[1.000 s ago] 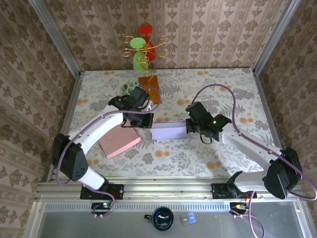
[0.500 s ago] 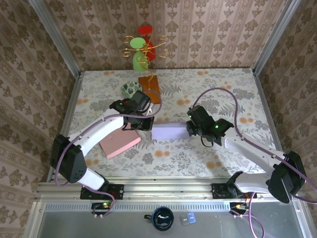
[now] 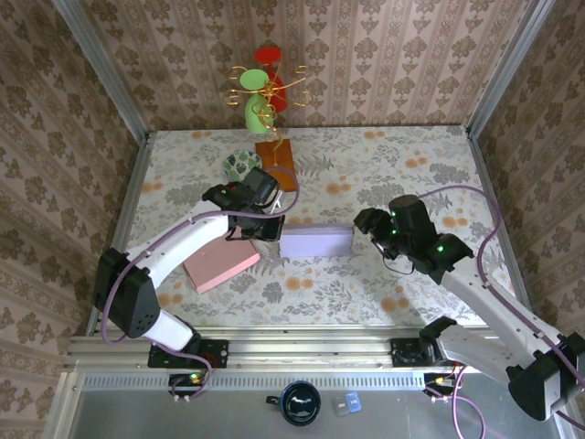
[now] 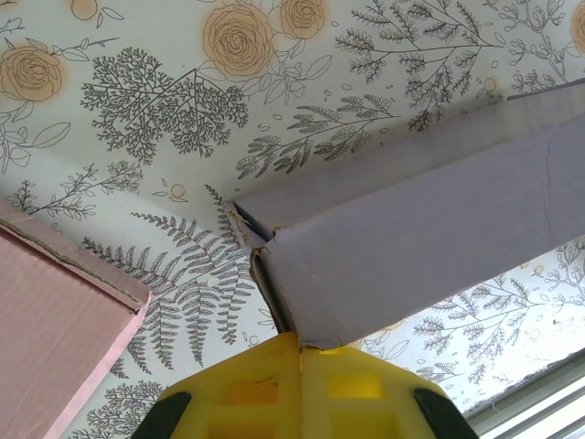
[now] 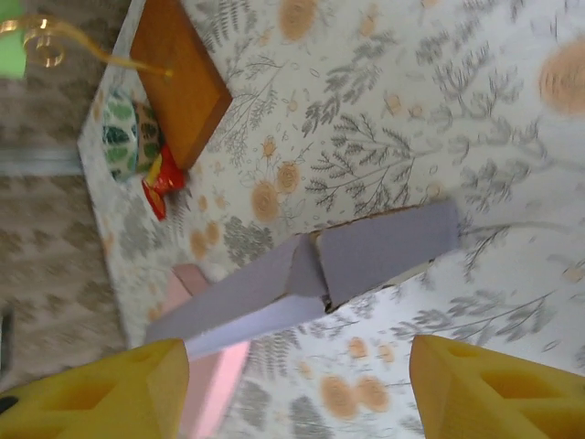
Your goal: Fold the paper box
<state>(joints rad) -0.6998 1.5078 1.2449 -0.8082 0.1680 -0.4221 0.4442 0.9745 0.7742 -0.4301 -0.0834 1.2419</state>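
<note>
Since a second ago the right gripper has let go of the lavender paper box and backed off to the right. It was clamped at the box's right end then, and now it hangs just beside that end with a strip of tablecloth between them. Its jaws stand wide apart: on the right wrist camera the two yellow fingers sit at the bottom corners with nothing between them, and the box lies ahead, clear of both. The box has hardly shifted; it lies closed near the middle of the floral table, long side across.

The left gripper has kept its place at the box's left end. On the left wrist camera its yellow fingers are pressed together, and the seam between them meets a corner of the box. Whether a sliver of card is pinched there I cannot tell.

A pink box lies just left of the lavender one, under the left arm and apart from it. At the far side stand a brown wooden block, a round leaf-patterned piece and a gold wire stand with green and red discs
</note>
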